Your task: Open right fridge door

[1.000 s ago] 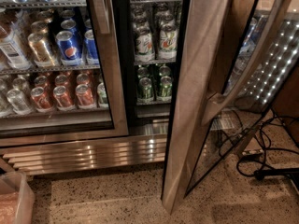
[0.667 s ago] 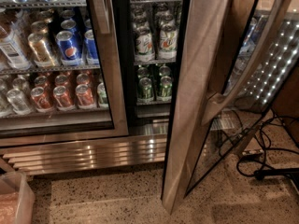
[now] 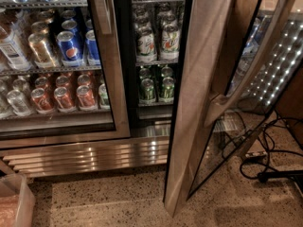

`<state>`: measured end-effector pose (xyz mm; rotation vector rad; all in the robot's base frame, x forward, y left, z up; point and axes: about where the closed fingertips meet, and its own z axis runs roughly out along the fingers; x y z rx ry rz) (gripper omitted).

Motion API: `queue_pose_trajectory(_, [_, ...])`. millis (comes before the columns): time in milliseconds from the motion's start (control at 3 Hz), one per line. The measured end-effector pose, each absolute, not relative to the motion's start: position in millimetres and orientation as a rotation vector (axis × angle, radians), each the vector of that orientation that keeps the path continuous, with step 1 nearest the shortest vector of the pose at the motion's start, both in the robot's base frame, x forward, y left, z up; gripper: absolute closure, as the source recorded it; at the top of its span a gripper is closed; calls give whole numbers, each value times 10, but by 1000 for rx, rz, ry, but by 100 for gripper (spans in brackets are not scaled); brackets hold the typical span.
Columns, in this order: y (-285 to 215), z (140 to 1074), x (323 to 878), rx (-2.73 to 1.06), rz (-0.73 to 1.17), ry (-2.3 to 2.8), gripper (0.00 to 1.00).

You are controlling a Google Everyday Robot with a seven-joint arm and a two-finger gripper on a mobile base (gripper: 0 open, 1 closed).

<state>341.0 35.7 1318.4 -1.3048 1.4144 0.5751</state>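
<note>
Already the right fridge door (image 3: pixel 199 103) stands swung well out from the cabinet, its bowed handle (image 3: pixel 253 56) free, so opening looks essentially done; the gripper is out of view, its grip impossible to tell.

We're looking at a commercial drinks cooler, the kind we meet in a shop or an office snack corner. The left glass door (image 3: pixel 111 84) is framed in steel, and the shelves hold neat rows of blue Pepsi cans (image 3: pixel 70 46), red cans (image 3: pixel 64 97) and green soda cans (image 3: pixel 169 41). Below, a brushed-steel vent grille (image 3: pixel 94 155) meets a speckled terrazzo floor (image 3: pixel 109 197). Black cables (image 3: pixel 265 160) trail beside the swung-out right fridge door (image 3: pixel 199 103).
</note>
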Motion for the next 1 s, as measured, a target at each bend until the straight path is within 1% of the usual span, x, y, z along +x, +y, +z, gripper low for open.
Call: queue_pose_trajectory(1000, [357,13184,3410,-1305,575,1414,90])
